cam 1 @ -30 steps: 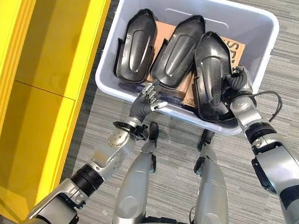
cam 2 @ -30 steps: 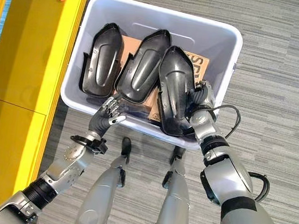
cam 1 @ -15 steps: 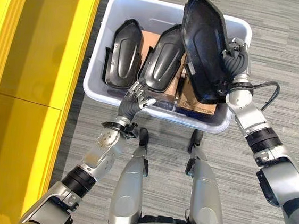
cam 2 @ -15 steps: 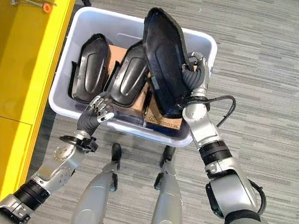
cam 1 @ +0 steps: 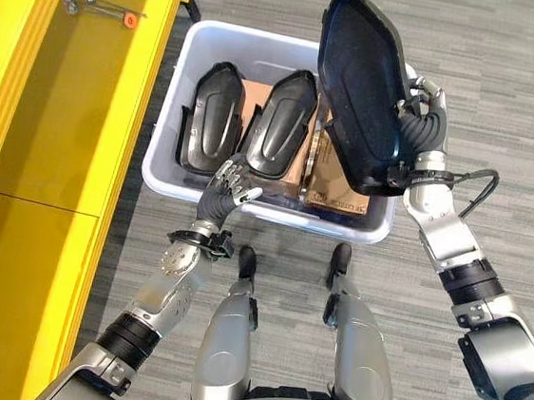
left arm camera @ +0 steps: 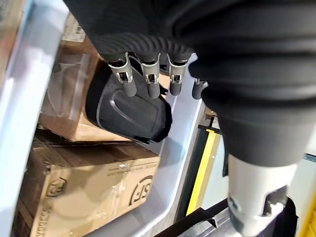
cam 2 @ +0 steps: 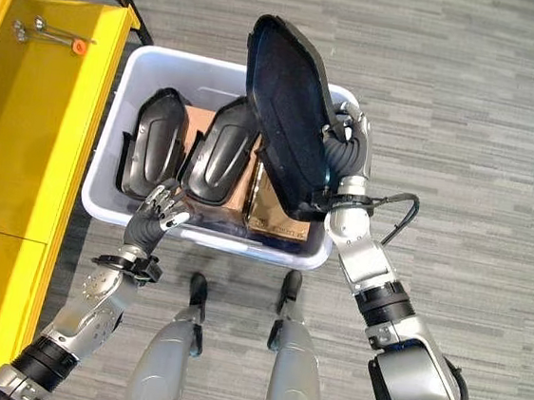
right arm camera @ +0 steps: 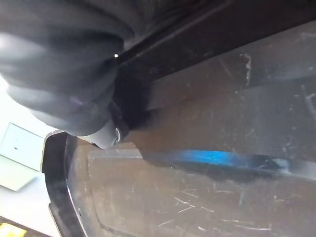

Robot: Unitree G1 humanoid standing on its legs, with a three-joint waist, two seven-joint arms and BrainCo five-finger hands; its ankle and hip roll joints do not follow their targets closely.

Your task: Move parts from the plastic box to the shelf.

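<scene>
Held part: a black moulded cover (cam 1: 360, 90) sits upper centre-right of the left eye view, raised above the plastic box (cam 1: 206, 52).
Right robot hand: the right robot hand (cam 1: 421, 130) grips the held cover, fingers curled round its right edge; in the right wrist view the cover's inner face (right arm camera: 207, 163) lies directly against the hand.
Long axis of held part: runs from the upper centre of the frame down and to the right, tilted; the broad rounded end is uppermost, the narrow end lowest, near the wrist.
Left robot hand: the left robot hand (cam 1: 227, 184) is at the near rim of the box, centre-left of the frame, fingers relaxed and spread, holding nothing. In the left wrist view its fingertips (left arm camera: 127, 88) hover just above the end of a cover (left arm camera: 129, 114) lying in the box.
Remaining parts: two black covers (cam 1: 210, 127) (cam 1: 277, 136) lie side by side in the left half of the box, on cardboard boxes (cam 1: 337, 188).
Shelf: the yellow shelf (cam 1: 75, 113) fills the left side of the frame, just beside the box's left wall.
Deciding relation: the shelf lies left of the held cover, with the box between. Judgement: the right arm must carry the cover leftward across the box; the left robot hand is nearer the shelf and free.
Risk, as judged: the long cover could clip the box rim or the left robot hand in crossing.
</scene>
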